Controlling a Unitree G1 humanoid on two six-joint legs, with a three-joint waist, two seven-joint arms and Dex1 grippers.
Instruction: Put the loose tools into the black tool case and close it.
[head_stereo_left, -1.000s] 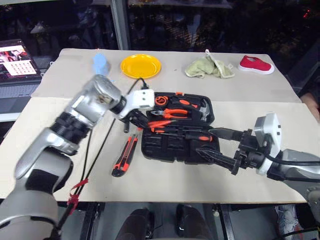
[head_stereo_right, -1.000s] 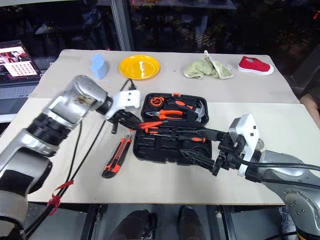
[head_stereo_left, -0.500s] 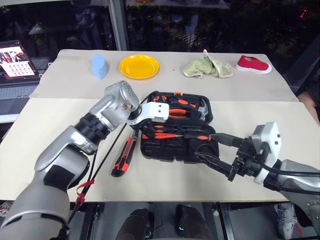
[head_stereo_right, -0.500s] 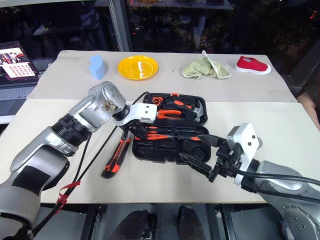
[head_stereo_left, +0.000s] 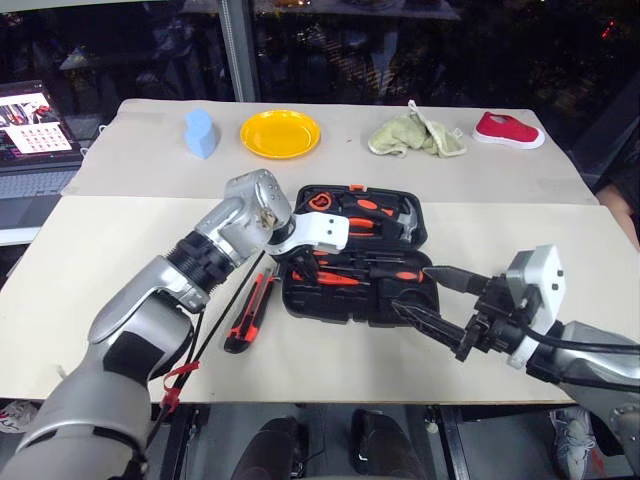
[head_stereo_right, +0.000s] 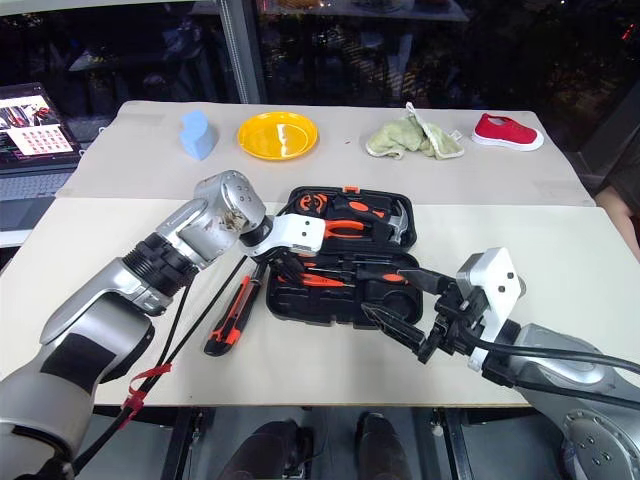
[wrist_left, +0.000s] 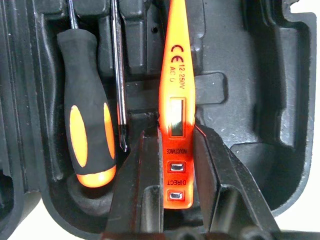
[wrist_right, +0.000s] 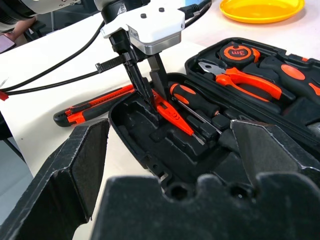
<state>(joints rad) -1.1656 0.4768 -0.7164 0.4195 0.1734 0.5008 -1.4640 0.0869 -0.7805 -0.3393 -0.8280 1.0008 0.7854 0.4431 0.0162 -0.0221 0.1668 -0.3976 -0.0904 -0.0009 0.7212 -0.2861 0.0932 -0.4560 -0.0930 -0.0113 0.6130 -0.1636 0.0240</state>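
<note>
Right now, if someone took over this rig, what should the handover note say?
Left gripper: fingers shut on the orange tester pen, lowered into the front half of the open black tool case.
Right gripper: fingers open, holding nothing, hovering beside the case's right front corner.
Done: two screwdrivers lie in the case beside the pen.
Left: release the pen, pick up the utility knife lying on the table left of the case, close the lid. Other loose tools cannot be made out.

Black tool case open; utility knife beside it.
</note>
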